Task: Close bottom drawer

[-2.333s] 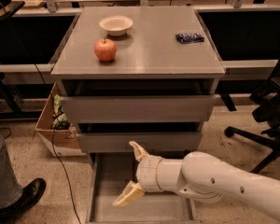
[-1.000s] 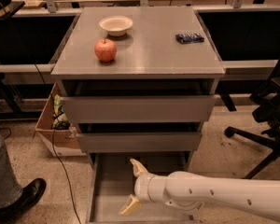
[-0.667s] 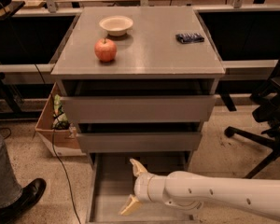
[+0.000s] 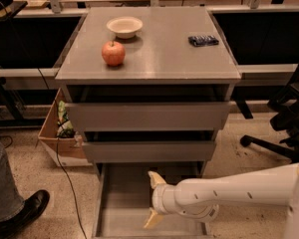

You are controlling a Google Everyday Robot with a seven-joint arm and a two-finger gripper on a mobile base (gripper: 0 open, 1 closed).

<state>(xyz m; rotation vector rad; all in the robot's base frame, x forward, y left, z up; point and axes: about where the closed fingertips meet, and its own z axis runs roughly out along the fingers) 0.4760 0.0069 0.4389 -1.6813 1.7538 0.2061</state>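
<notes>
Since the earliest frame the arm had dropped lower and stretched out flatter; over the last second the end effector [image 4: 153,199] kept moving.

Item 1, bottom drawer [image 4: 120,195]: pulled well out toward the camera beneath the bench [image 4: 164,59], grey box floor bare, front panel at the lower frame edge.

Item 2, end effector: over the drawer box, right of its middle, reaching in from the right. Tan fingers [image 4: 156,179] stood apart, one above the other, holding nothing. Whether the lower finger touched the drawer floor could not be told.

Step in hand: approach, closing not yet begun. Judged next move: the end effector sat behind the front panel, so it likely needed to lift out and come round to the panel's outer face, then push straight toward the bench.

Edges and room: the middle drawer [image 4: 149,151] overhung the box's rear, limiting lift there. A cardboard box [image 4: 55,136] stood just left of the bench, a cable [image 4: 65,183] ran near the drawer's left side, a shoe [image 4: 22,210] lay further left, and a chair base [image 4: 274,143] stood to the right. Floor by the panel's right corner looked open.
</notes>
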